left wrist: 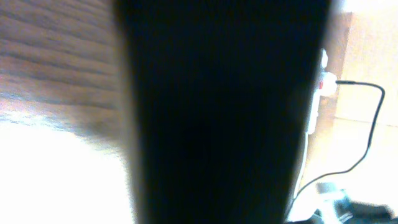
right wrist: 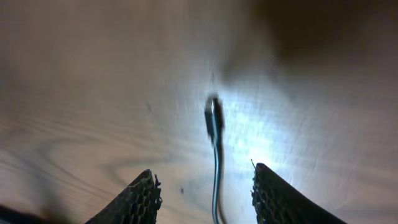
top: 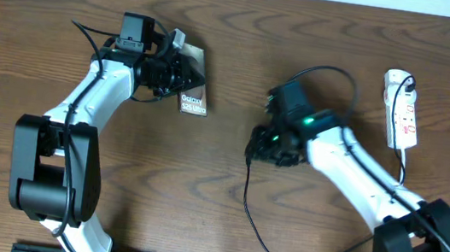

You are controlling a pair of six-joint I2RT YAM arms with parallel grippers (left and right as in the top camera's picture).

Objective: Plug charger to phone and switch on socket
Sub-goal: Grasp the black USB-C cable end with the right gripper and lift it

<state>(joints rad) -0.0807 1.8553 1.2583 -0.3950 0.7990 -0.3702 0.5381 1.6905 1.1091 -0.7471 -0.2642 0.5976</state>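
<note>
The phone, a dark slab with white "Galaxy S25 Ultra" lettering, is at the upper middle of the table. My left gripper is shut on its upper left edge and holds it tilted. In the left wrist view the phone fills the middle as a dark blur. My right gripper is open and low over the table. The charger's black plug tip lies on the wood just ahead of the fingers, and its thin cable runs back between them. The white socket lies at the far right.
The charger cable loops along the front of the table towards the right arm's base. A black plug sits in the socket's far end. The socket also shows in the left wrist view, with a black cable beside it.
</note>
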